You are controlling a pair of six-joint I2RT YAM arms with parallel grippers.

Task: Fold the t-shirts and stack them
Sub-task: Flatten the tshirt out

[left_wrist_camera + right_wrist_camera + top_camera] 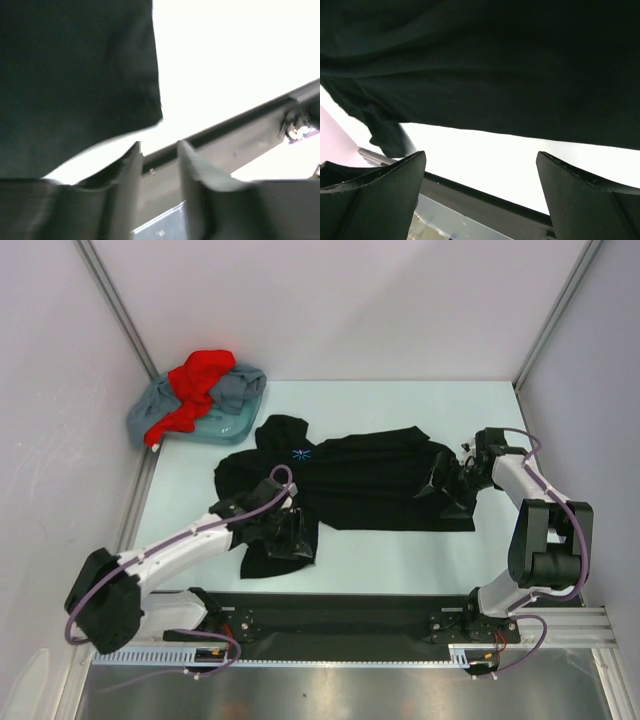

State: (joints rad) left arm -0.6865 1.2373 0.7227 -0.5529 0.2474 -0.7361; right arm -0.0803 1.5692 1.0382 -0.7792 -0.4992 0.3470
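Top external: black t-shirt sprawled at tabletop centre, unfolded; red t-shirt and grey-blue t-shirt heaped at 10 o'clock (nothing stacked yet). Left tool parted, empty; right tool wide apart, empty. All folding remains.

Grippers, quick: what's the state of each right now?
Left gripper: partly open, holding nothing, black t-shirt beside it.
Right gripper: wide open, empty, black t-shirt just ahead.
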